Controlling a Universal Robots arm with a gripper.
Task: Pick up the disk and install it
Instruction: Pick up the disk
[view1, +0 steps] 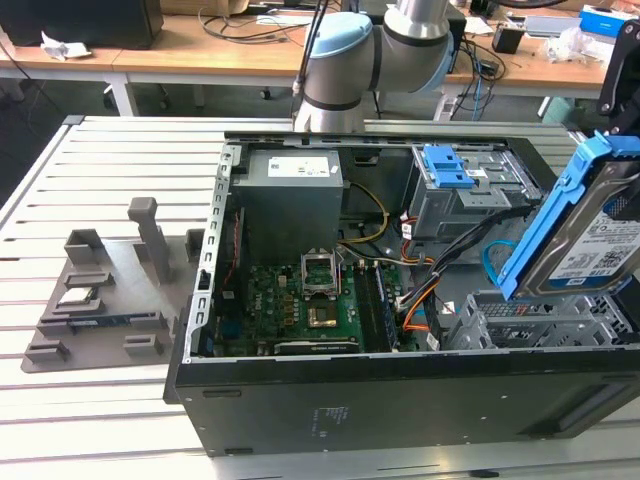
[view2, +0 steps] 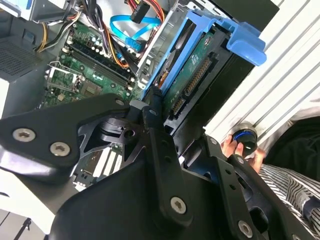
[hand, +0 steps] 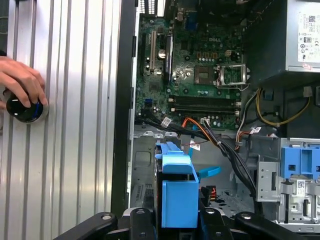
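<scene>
Pickup done: my tool (hand: 173, 216) is clamped on the silver rectangular metal disk in blue plastic rails (view1: 590, 238), held tilted just above the grey metal drive bay (view1: 520, 322), not yet seated.

Open PC case (view1: 400, 405), mobo (view1: 290, 300), PSU (view1: 290, 205), grey drive cage (view1: 452, 212) w/ blue latch, grey fixture tray (view1: 110, 342), slatted table (view1: 90, 420)
</scene>
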